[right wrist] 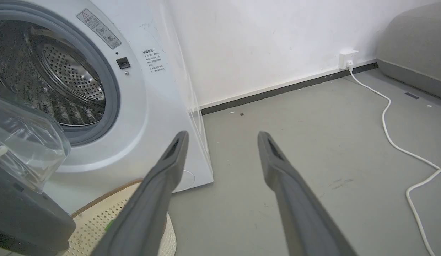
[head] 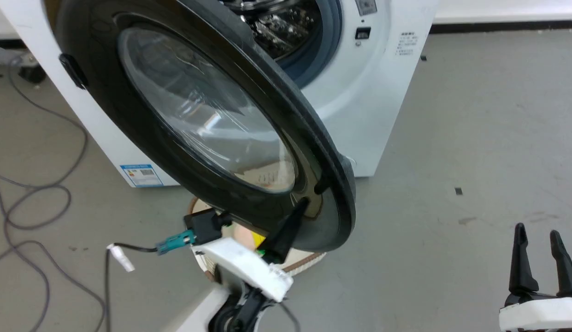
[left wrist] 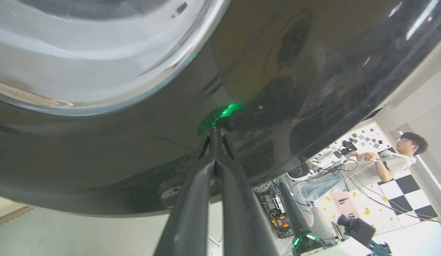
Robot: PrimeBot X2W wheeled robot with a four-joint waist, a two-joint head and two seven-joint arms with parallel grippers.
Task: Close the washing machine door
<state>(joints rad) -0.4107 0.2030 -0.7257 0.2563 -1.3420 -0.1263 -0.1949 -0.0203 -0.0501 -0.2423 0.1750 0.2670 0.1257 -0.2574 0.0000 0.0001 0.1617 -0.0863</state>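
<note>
Pressed together, the fingers of the left gripper [left wrist: 216,132] touch the glossy black lower rim of the washing machine door [head: 198,115], which stands open before the washing machine [head: 373,101]. Well apart, the right gripper [head: 537,232] hangs with fingers spread.

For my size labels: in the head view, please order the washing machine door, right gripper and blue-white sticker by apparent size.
1. washing machine door (near the camera)
2. right gripper
3. blue-white sticker

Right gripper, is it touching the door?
No, the right gripper stands open above the floor, well apart from the door.
</note>
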